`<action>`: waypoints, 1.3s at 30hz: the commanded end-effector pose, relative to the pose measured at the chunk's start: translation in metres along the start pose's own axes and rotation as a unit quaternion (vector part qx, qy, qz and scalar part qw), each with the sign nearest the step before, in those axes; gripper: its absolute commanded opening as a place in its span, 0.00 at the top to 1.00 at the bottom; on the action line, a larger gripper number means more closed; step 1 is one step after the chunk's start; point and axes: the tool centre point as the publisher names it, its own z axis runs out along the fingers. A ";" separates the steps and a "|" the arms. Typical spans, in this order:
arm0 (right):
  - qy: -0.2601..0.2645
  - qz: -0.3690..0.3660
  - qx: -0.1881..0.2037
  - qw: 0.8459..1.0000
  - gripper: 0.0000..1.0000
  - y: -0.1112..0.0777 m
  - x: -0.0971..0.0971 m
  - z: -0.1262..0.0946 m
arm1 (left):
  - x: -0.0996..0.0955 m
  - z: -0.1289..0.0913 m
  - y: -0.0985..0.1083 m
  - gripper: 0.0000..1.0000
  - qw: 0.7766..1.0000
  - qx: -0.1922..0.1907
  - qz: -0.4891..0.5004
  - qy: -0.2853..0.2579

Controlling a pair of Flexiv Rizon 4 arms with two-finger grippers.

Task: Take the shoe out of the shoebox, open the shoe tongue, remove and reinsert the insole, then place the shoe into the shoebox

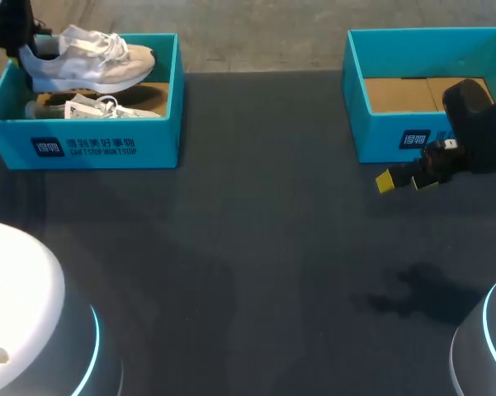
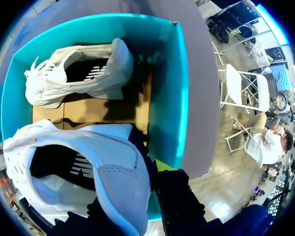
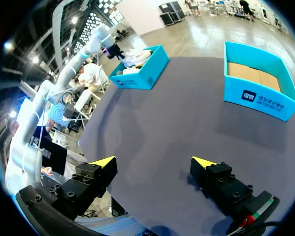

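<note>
A white sneaker [image 1: 91,58] hangs above the left blue shoebox [image 1: 82,144], toe pointing right, a little tilted. My left gripper [image 1: 21,49] is shut on its heel. In the left wrist view the held sneaker's heel [image 2: 113,182] fills the space by my left gripper [image 2: 137,184], of which one yellow fingertip [image 2: 163,164] shows. The second white sneaker [image 1: 99,107] [image 2: 78,73] lies on the cardboard floor of the shoebox [image 2: 169,98]. My right gripper [image 1: 406,179] [image 3: 153,162] hovers open and empty over the table, in front of the right box.
An empty blue box [image 1: 413,136] [image 3: 260,93] with a cardboard floor stands at the back right. The dark table [image 1: 256,264] stretches between the two boxes. In the right wrist view the left shoebox [image 3: 137,73] is far ahead across the table.
</note>
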 end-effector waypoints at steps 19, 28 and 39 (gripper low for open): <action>0.000 0.001 0.000 1.000 0.00 0.000 0.000 0.002 | -0.041 0.047 0.019 1.00 1.000 -0.003 0.012 -0.001; 0.000 0.001 0.000 1.000 0.00 0.000 0.000 0.002 | -0.053 0.068 0.024 1.00 1.000 0.020 0.018 -0.007; 0.000 0.001 0.000 1.000 0.00 0.000 0.000 0.002 | -0.058 0.086 0.023 1.00 0.999 0.038 0.029 0.007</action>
